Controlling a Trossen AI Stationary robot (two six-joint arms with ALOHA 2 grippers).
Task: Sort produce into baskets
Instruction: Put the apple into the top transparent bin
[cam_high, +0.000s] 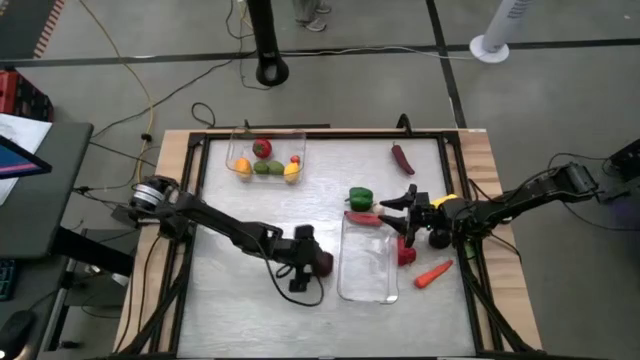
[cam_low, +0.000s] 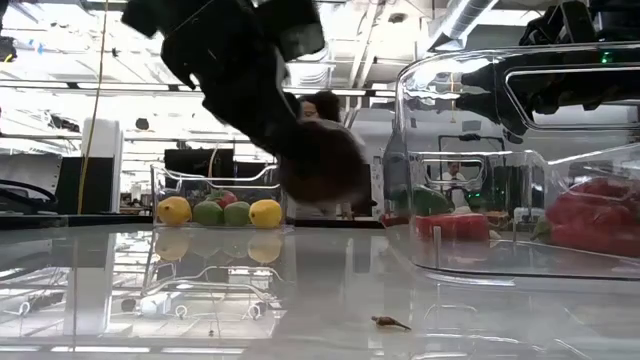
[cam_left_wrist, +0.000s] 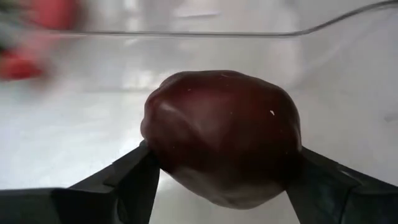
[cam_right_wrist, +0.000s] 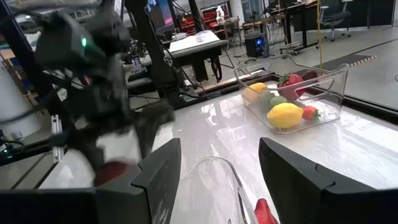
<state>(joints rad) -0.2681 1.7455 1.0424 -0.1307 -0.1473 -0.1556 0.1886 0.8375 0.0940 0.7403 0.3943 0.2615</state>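
Note:
My left gripper is shut on a maroon round piece, just left of the near clear basket and above the table. It also shows in the low view. My right gripper is open and empty over that basket's far right corner, beside a green pepper and a red chili. In the right wrist view its fingers stand apart. The far basket holds red, yellow and green pieces. My left gripper pinches the maroon piece by two opposite sides between its two fingers. The fingers come slanting down from the table's left. The piece is lifted clear of the table.
A dark red chili lies at the far right. A red piece and an orange carrot lie right of the near basket. A yellow piece shows by my right arm. A small bit lies on the table near the front.

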